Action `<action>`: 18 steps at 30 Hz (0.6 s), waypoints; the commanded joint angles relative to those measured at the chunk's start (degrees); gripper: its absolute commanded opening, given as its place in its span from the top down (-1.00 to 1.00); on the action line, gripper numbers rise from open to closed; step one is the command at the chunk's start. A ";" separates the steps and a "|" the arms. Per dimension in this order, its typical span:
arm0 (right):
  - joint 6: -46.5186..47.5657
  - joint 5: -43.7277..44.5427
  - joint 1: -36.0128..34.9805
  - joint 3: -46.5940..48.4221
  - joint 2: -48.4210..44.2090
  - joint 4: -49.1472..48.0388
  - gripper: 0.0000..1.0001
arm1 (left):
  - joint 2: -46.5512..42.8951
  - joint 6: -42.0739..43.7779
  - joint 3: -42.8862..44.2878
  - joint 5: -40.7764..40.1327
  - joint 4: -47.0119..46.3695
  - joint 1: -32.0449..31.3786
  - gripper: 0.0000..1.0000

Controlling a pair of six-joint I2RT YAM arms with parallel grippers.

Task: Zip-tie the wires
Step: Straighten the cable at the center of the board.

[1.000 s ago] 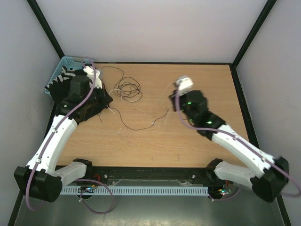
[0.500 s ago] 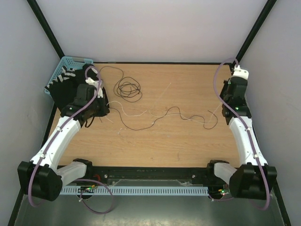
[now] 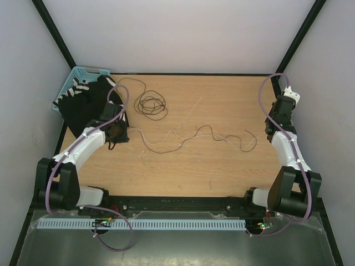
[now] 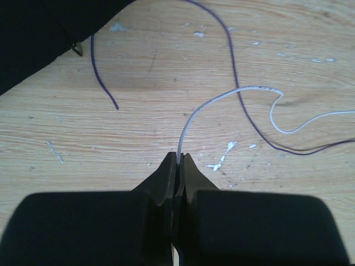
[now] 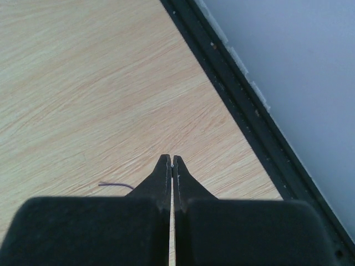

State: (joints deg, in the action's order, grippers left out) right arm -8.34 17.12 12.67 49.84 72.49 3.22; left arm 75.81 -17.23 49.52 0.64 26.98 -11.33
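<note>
- Top view: the wires (image 3: 151, 105) lie on the wooden table (image 3: 222, 172). They form a dark coil left of centre at the far side. A long dark wire (image 3: 206, 127) snakes across the middle, between the two arms.
- Top view: a thin white strand (image 3: 166, 133) runs across the table beside that long wire, from the left gripper (image 3: 117, 134) to the right gripper (image 3: 270, 131). The coil lies well apart from both grippers, nearer the left one. A blue basket (image 3: 77, 73) stands at the far left corner.
- Left wrist view: the left gripper (image 4: 178, 160) has its fingers pressed together — the end of the white strand (image 4: 222, 95) is pinched at their tips. A dark wire (image 4: 239, 97) crosses the strand ahead of the fingers and touches neither finger. A loose dark end (image 4: 102, 83) lies to the left.
- Right wrist view: the right gripper (image 5: 172, 162) is closed tight, with a pale hairline at its tips that looks like the white strand. One short dark wire end (image 5: 113, 184) lies on the table just left of the fingers, not in them. The black rail (image 5: 249, 119) at the table's edge runs close on the right.
</note>
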 commanded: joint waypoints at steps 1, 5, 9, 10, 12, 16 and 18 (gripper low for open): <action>-3.14 -2.53 0.06 -3.62 2.08 -5.21 1.00 | 1.87 -1.53 -1.69 -3.41 -2.56 0.24 1.00; -4.08 -4.60 0.04 -4.19 5.24 -5.82 1.00 | 3.15 -1.33 -2.40 -6.90 -3.03 0.25 1.00; -4.87 -3.99 0.07 -4.25 8.08 -6.75 1.00 | 6.42 -1.25 -1.74 -6.97 -3.28 0.32 1.00; -5.04 -4.04 0.03 -4.01 8.76 -6.81 0.98 | 7.25 -1.23 -1.71 -6.66 -3.36 0.31 1.00; -5.19 -4.79 0.07 -3.58 9.82 -6.84 0.84 | 8.80 -1.39 -1.95 -6.63 -3.96 0.28 0.95; -5.24 -6.35 0.07 -3.39 10.76 -6.80 0.54 | 10.04 -2.09 -2.75 -6.73 -5.63 0.46 0.86; -5.03 -7.38 0.07 -3.54 11.04 -6.83 0.42 | 10.43 -2.19 -2.76 -6.71 -5.92 0.44 0.70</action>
State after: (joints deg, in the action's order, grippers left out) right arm -12.84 11.84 12.67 45.89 83.07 -1.74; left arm 85.97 -18.55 47.37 -5.26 22.83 -11.20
